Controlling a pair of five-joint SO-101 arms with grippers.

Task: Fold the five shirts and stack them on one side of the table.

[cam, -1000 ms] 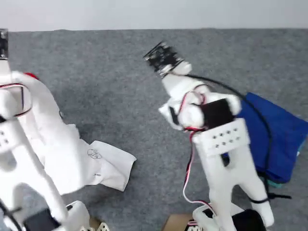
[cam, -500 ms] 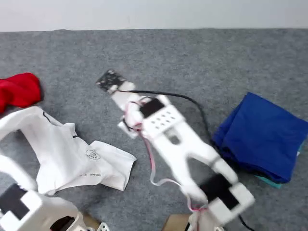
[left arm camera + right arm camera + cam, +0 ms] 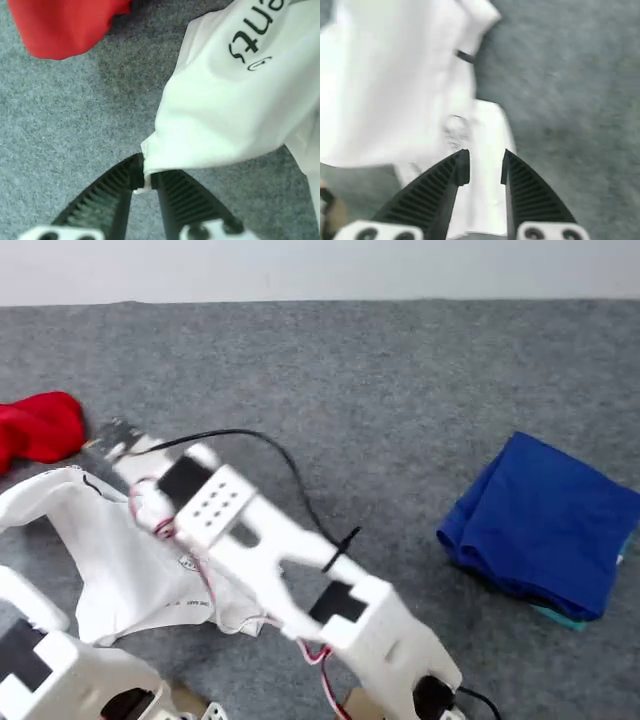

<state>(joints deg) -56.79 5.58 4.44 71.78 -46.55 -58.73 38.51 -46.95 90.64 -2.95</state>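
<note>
Bench (image 3: 400, 390): white shirt (image 3: 105, 560) unfolded near left edge, blue stack (image 3: 550, 520) folded at right edge, red shirt (image 3: 45, 425) crumpled at left edge. Right tool (image 3: 484, 159) swung over from the stack, now gaping above the white shirt; left tool (image 3: 145, 174) clamps its hem. 2-arm fold looks next.

On my left wrist feed, a few black letters (image 3: 252, 35) and a small ringed mark (image 3: 259, 64) are printed on the white shirt (image 3: 235, 110), running off the edge of the view. My right wrist feed catches a faint round emblem (image 3: 454, 131) on that shirt, too blurred to read.
</note>
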